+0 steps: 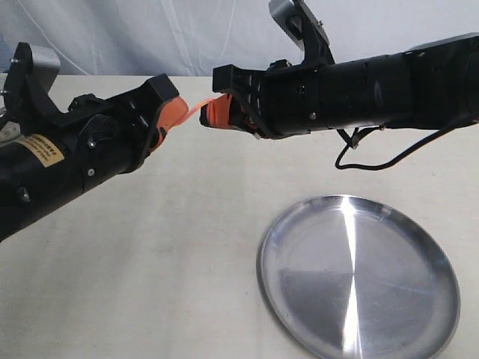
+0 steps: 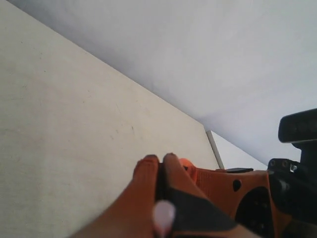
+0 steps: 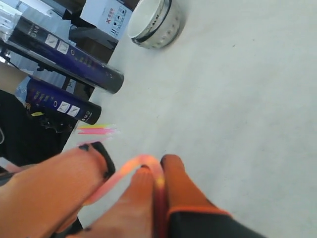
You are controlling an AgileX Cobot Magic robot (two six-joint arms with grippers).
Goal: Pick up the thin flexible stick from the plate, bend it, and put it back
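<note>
You're holding the thin flexible stick mid-air, clear of the plate, with left jaws and right jaws each clamping an end. It's arching between them, so it's behaving light, springy, probably slippery. The ends are looking like the right hold points.

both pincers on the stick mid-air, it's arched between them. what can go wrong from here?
1. The thin flexible stick arcs tightly between the left pincer and the right pincer. Closing the gap further may kink or snap it.
2. Each pincer seems to clamp only a short end, so one end could slip out and the stick spring away.
3. The plate is not under the stick. Released here, it would likely land on the table.
</note>
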